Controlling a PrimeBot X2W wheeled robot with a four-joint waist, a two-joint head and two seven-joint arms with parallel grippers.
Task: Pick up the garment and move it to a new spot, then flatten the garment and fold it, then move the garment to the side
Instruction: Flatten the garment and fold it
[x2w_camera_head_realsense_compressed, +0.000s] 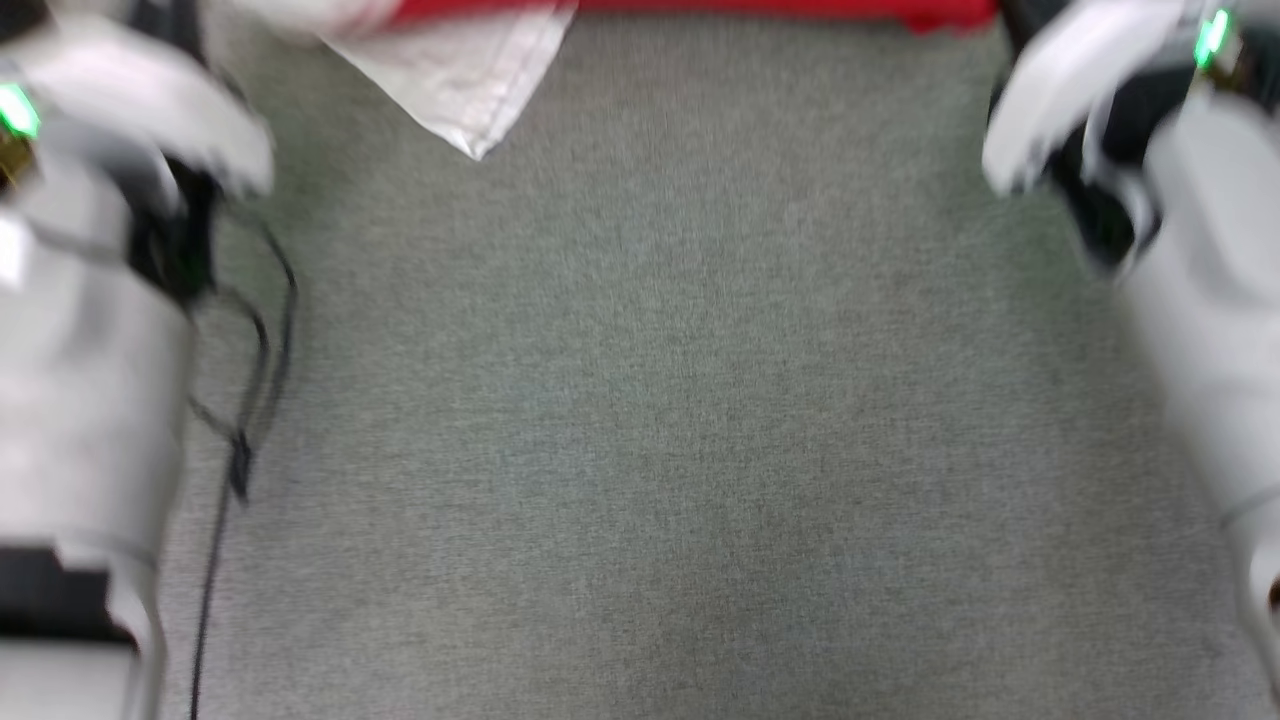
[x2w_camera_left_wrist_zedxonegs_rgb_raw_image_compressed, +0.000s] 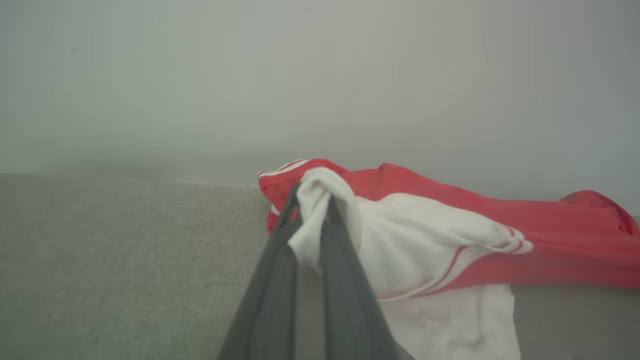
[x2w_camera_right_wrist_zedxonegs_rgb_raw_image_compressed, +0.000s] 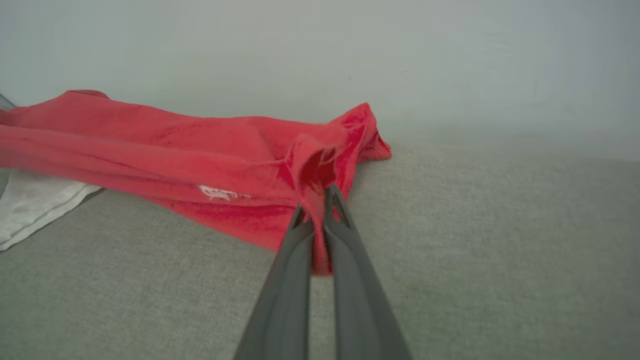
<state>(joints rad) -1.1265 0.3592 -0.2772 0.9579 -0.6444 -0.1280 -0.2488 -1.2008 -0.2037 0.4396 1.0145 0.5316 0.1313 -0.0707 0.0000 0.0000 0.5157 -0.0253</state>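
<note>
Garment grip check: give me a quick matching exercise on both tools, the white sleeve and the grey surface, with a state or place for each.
1 left tool
2 right tool
3 white sleeve
4 grey surface

a shut on red cloth of the garment
b shut on white cloth
c pointed corner at the head view's top edge
d spreads beneath everything

Pairs: 1-b, 2-a, 3-c, 4-d

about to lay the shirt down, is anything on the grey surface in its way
Nothing visible does. The left gripper and right gripper each pinch the garment, and on the grey surface ahead a dark cable runs along the left edge, off the likely path.
</note>
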